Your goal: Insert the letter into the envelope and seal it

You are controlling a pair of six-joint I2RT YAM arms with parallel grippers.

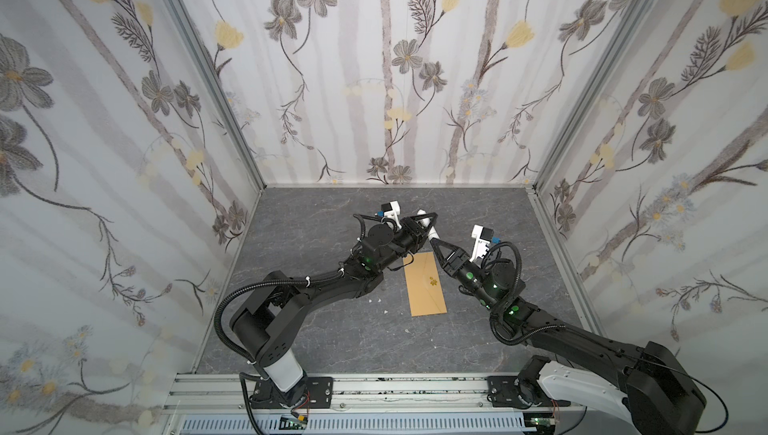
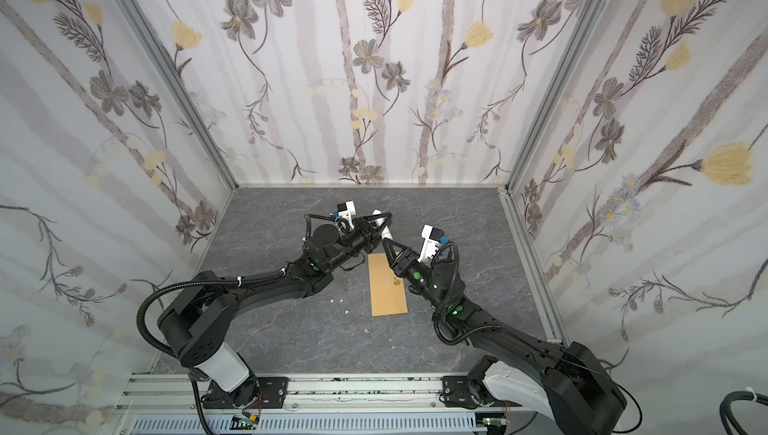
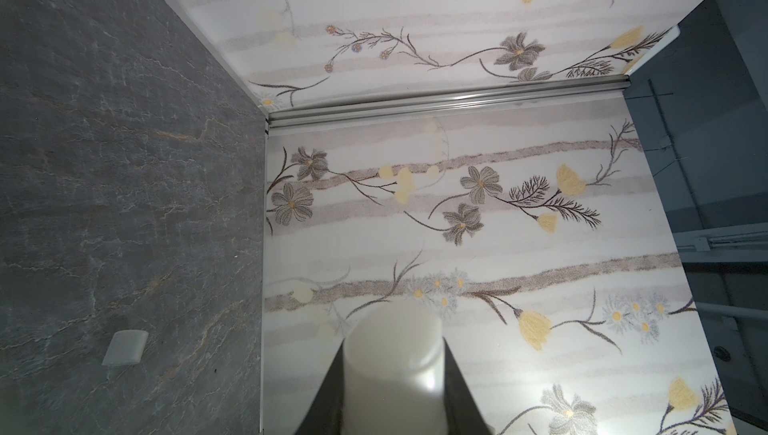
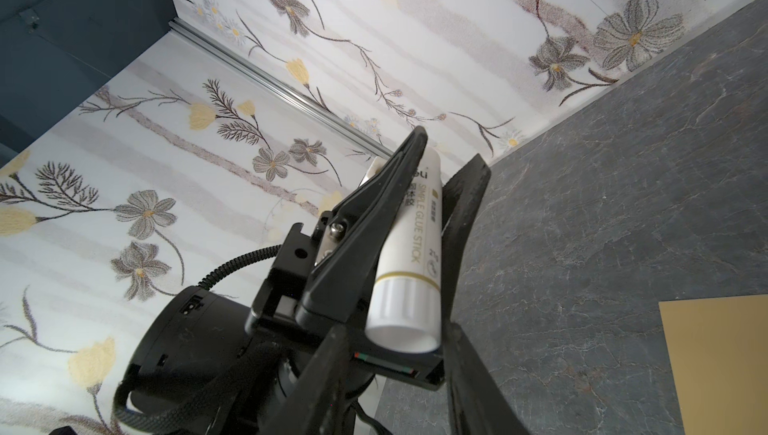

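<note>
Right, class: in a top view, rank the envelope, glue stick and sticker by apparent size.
1. envelope
2. glue stick, partly hidden and raised nearer the camera
3. sticker

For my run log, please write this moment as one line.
left gripper: shut on glue stick | right gripper: around stick's end, grip unclear | envelope: flat on table | letter: not visible

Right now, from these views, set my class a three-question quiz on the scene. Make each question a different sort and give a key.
1. True or false: the right jaws hold the envelope.
2. What do the left jaws hold? A) a glue stick B) the envelope C) nothing
3. Fill in: the envelope lies flat on the grey ____.
Key: 1 false; 2 A; 3 table.
</note>
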